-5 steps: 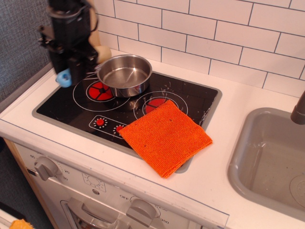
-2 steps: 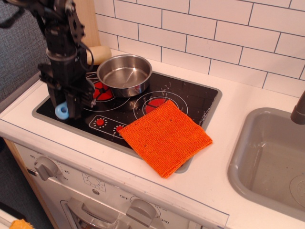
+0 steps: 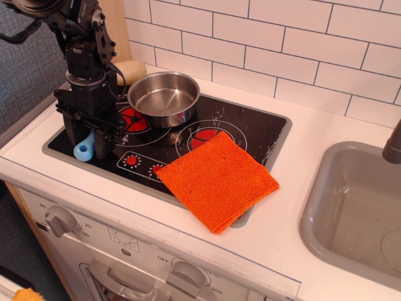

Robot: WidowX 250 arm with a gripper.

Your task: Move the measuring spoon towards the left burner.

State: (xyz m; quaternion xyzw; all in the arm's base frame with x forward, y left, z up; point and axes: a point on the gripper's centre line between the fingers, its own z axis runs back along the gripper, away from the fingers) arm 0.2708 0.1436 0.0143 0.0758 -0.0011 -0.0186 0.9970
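Observation:
The measuring spoon [image 3: 83, 147] shows only its light-blue handle. It lies tilted on the black stove glass at the front left corner, and its grey bowl is hidden under the gripper. My gripper [image 3: 94, 139] stands straight above the bowl end, low on the glass, and its fingers look parted around the spoon. The left burner [image 3: 130, 119] is a red segmented disc with white rings, just right of the gripper and partly covered by the steel saucepan [image 3: 164, 98].
An orange cloth [image 3: 217, 178] covers the stove's front right and part of the right burner [image 3: 202, 135]. Red dial marks [image 3: 132, 160] sit at the front of the glass. A grey sink [image 3: 351, 213] is at the right. A tiled wall stands behind.
The gripper came down from above the stove's back left to the front left corner with the spoon. The blue handle now lies longer and more tilted on the glass.

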